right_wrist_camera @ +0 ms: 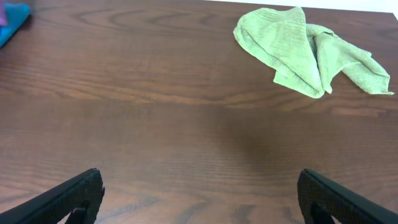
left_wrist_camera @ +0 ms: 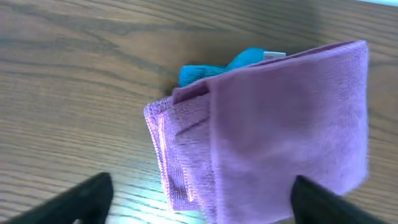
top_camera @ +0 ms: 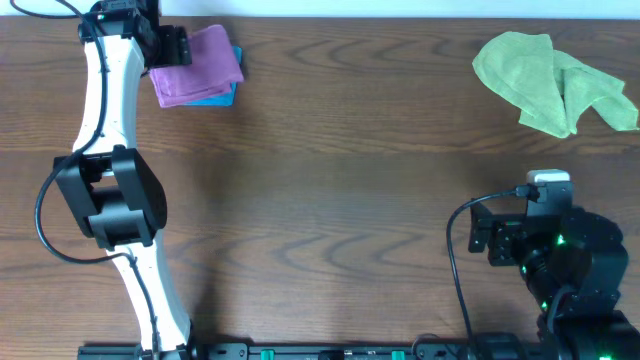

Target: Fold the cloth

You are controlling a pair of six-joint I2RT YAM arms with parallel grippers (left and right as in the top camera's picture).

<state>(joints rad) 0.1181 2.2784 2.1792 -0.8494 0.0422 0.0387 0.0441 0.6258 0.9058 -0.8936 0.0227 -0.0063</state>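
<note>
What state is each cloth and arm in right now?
purple cloth: folded, stacked on the blue cloth
blue cloth: mostly hidden under the purple cloth
green cloth: crumpled, not folded, lying apart
left gripper: jaws open, at the purple cloth, gripping nothing
right gripper: jaws open, empty

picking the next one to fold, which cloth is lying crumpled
The light green microfibre cloth at the far right; the purple cloth, stacked on a blue cloth, is folded.
</note>
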